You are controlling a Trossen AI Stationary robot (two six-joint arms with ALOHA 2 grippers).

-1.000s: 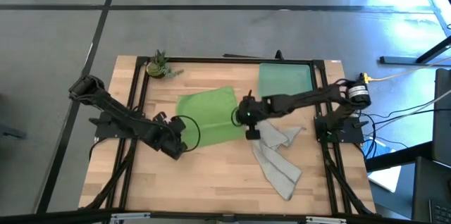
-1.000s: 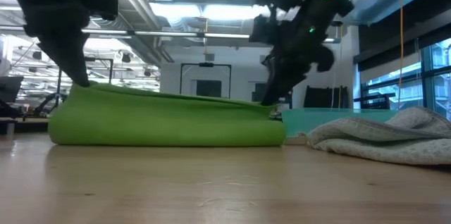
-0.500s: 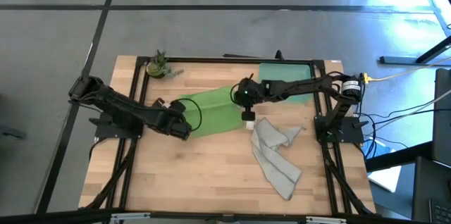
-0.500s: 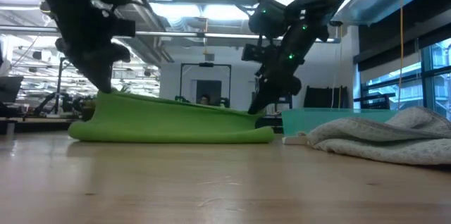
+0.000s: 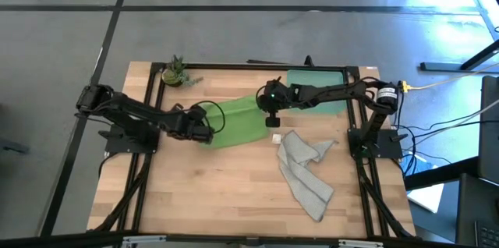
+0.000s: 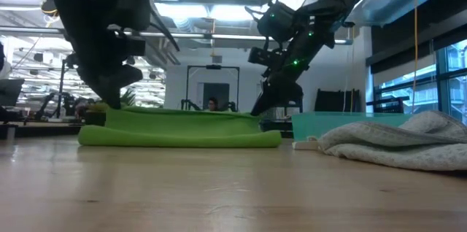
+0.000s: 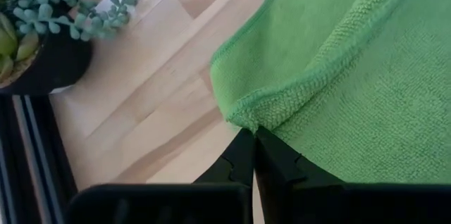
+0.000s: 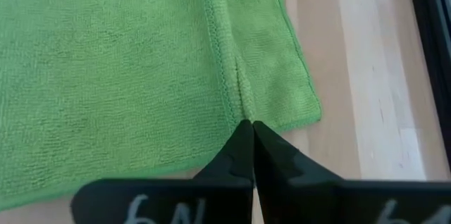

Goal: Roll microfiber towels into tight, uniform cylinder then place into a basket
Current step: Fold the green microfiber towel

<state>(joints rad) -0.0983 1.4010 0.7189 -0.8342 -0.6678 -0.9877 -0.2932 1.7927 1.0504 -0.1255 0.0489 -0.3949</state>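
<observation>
While pinched at both ends, green towel (image 5: 234,118) lies folded over in a long band across the counter (image 5: 234,193), between the potted plant (image 5: 175,72) and the teal basket (image 5: 331,86). Left gripper (image 5: 204,133) clamped on the near-plant corner, fingers (image 7: 243,160) closed tight on a doubled edge; right gripper (image 5: 274,117) likewise shut on the opposite hem, fingers (image 8: 250,146) meeting over the seam. Held so, probably, to keep the fold square and taut for an even roll. Grey towel (image 5: 306,171) crumpled just beside, unrolled. Basket apparently empty, though partly hidden by the right arm.
</observation>
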